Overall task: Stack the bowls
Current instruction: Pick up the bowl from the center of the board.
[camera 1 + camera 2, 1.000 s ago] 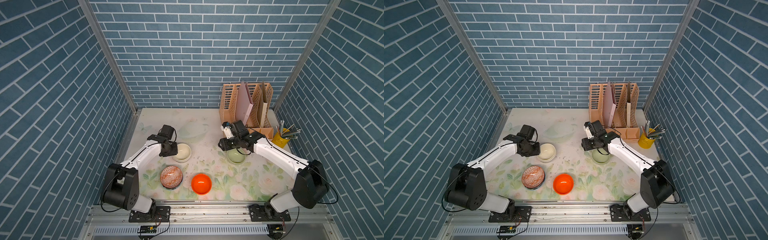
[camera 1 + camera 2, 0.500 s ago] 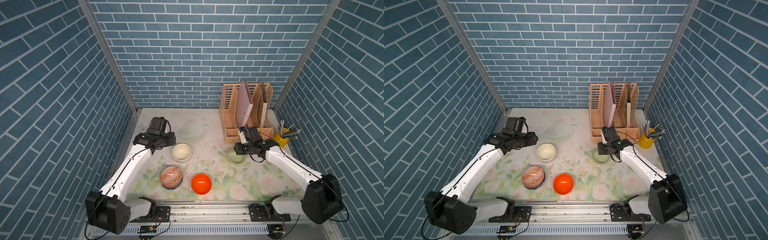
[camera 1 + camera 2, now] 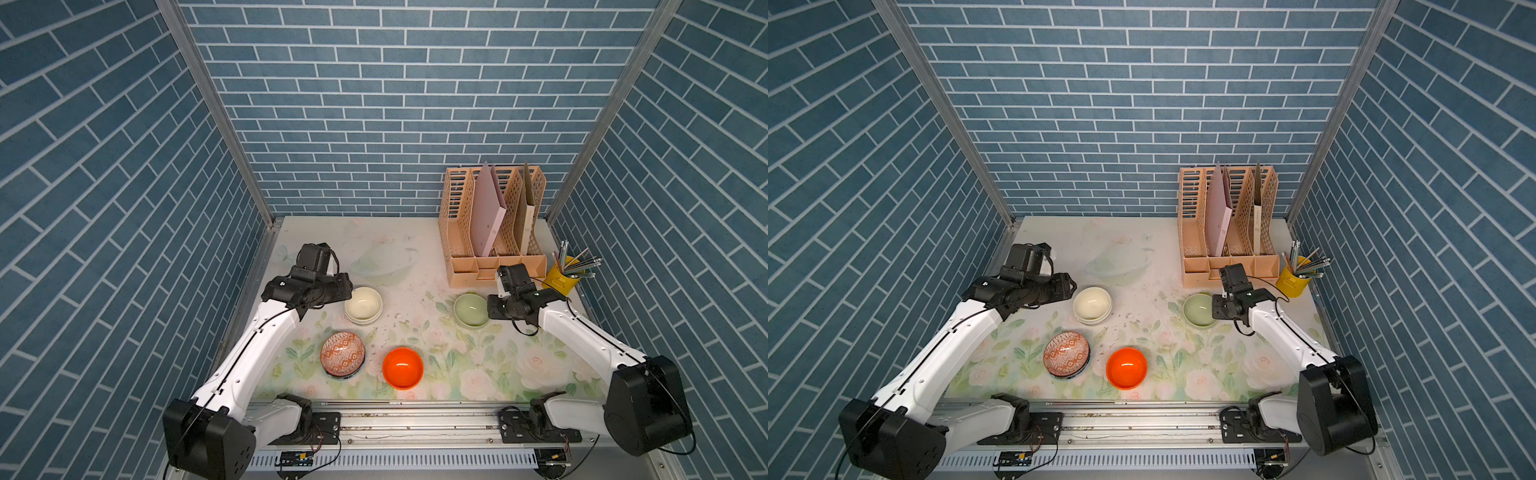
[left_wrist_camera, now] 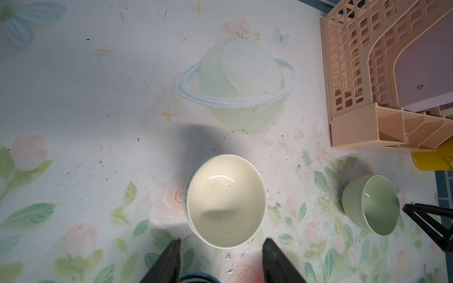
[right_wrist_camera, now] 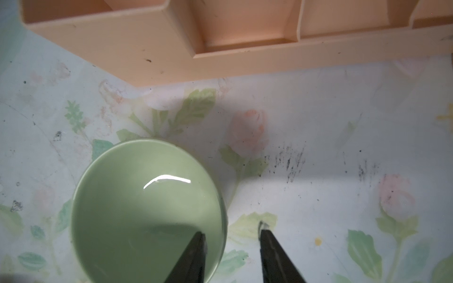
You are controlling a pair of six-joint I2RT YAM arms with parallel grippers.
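While the left gripper [image 4: 222, 242] hangs jaws apart beside the empty cream bowl [image 4: 225, 201], patterned bowl [image 3: 342, 358] sits nested on another, orange bowl [image 3: 402, 367] empty. Right gripper [image 5: 231, 229], fingers apart, straddles the empty green bowl [image 5: 147, 208] rim; yellow cup [image 3: 562, 282] holds pencils [image 3: 579, 262].

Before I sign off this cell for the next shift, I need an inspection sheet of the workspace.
Surface: floral mat, dark specks.
Job's things: cream bowl nested in a second bowl; red bowl on a blue-rimmed bowl; orange bowl, green bowl single.
Clutter: file rack, pencil cup, back right.
Tools: left tool open, empty, beside cream bowl; right tool open, astride green bowl's rim.
Cables: wrist loop clear of bowls.
Surroundings: brick walls; nothing else seen.
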